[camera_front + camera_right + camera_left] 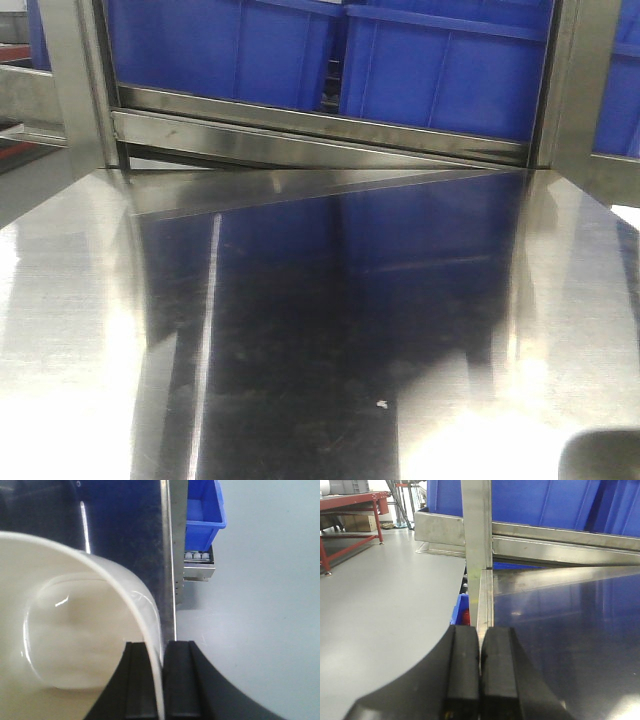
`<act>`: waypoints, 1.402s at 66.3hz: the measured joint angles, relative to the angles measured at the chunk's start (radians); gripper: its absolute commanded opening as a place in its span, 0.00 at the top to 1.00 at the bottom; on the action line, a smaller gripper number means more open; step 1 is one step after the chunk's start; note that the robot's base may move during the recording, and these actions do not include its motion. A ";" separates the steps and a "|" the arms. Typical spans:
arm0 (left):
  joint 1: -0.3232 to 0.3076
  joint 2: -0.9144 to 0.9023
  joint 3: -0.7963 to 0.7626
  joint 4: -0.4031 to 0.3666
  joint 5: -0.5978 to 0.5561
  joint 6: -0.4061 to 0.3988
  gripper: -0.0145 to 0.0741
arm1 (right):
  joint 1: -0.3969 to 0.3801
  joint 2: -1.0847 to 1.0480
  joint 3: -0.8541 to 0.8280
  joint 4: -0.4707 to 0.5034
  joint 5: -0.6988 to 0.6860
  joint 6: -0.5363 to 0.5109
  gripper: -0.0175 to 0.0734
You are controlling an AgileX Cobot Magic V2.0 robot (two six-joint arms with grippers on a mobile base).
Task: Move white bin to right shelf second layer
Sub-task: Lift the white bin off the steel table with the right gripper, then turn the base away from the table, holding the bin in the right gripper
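At the lower centre of the right wrist view, my right gripper [162,680] is clamped on the wall of the white bin [65,630], one finger inside the rim and one outside. The bin fills the frame from 7 to 10 o'clock, over the dark, mirror-like steel shelf [125,525]. I cannot tell whether its base rests on that shelf or hangs above it. My left gripper [480,675], seen in its own wrist view, is pressed closed on nothing, above the shelf's left edge. In the front view the bin does not show; at 12 o'clock, blue crates [440,70] stand behind a steel rail [320,135]. At 1 o'clock in the right wrist view, a smaller blue crate [202,515] sits above a row of small white rollers [196,556]; I cannot tell whether this is the target level. Judged progress: the grasp is made; the carry to the right shelf's second layer and the release remain.
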 measured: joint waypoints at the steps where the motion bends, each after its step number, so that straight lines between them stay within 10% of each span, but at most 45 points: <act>1: 0.000 0.000 0.000 0.000 0.000 0.000 0.74 | 0.000 0.000 0.002 0.000 0.002 -0.002 0.75; 93: 0.000 0.000 0.000 0.000 0.000 0.000 0.74 | 0.000 0.000 0.008 -0.002 -0.029 -0.013 0.75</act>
